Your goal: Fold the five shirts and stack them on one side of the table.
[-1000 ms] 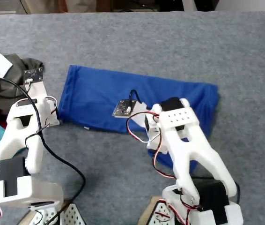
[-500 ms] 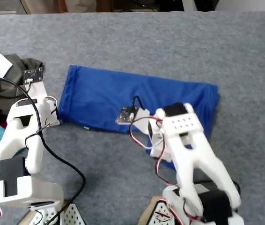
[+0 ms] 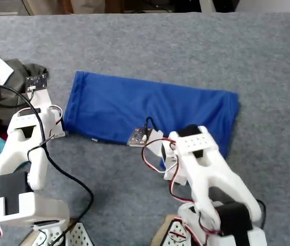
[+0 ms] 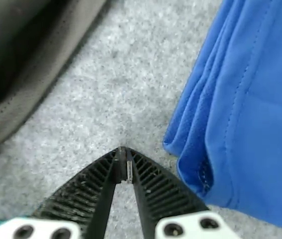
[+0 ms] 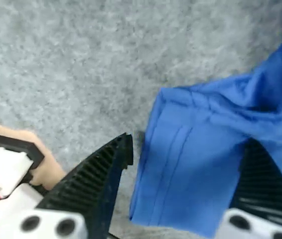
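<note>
Right fingers (image 5: 98,179) gape wide astride a five-o'clock flap of the blue shirt (image 3: 150,107); left fingers (image 4: 153,186) sit pinched empty. A shallow pinch may drag the layers apart.

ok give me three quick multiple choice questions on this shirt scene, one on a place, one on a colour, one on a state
1. In the high view, where does the pile of other shirts lie?
A. at the left edge of the table
B. at the right edge
C. on top of the spread-out shirt

2. What colour is the spread-out shirt in the middle of the table?
A. red
B. white
C. blue

3. How does the left end effector stand?
A. open around blue cloth
B. shut, with nothing gripped
C. shut on the grey shirt

Answers:
1 A, the bunched grey, red, teal and white cloth sits at the left edge.
2 C, the flat cloth is blue all over.
3 B, its fingertips meet over bare table between the grey and the blue cloth.
</note>
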You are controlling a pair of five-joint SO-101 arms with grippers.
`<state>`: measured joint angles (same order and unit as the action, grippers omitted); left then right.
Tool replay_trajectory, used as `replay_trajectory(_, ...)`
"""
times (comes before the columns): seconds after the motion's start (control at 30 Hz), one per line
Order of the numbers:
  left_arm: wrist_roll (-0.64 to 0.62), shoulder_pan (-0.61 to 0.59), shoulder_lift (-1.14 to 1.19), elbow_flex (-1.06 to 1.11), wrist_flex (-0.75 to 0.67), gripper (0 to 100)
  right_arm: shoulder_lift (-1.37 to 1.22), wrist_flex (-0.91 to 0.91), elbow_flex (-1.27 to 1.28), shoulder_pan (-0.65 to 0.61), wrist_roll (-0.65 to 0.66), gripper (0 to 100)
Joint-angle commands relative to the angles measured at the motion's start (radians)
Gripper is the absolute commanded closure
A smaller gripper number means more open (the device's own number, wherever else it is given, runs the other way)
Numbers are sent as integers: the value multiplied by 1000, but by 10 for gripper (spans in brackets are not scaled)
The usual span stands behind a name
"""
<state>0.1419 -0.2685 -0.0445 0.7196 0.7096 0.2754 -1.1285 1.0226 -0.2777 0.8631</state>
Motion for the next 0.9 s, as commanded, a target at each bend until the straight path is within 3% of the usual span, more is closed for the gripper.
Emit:
replay_trajectory(0.0, 3, -2, -38, -3, -15, 980, -113, 58, -21, 24, -3, 666)
replay_trajectory(0.23, 5, -6, -38, -2, -11, 980, -191, 57, -97, 94, 2, 673)
replay_trajectory(0.7, 8, -6, -38, -2, -11, 980, -223, 57, -147, 99, 15, 993)
replay_trajectory(0.87, 8, -6, -38, -2, -11, 980, -223, 25, -196, 99, 14, 995)
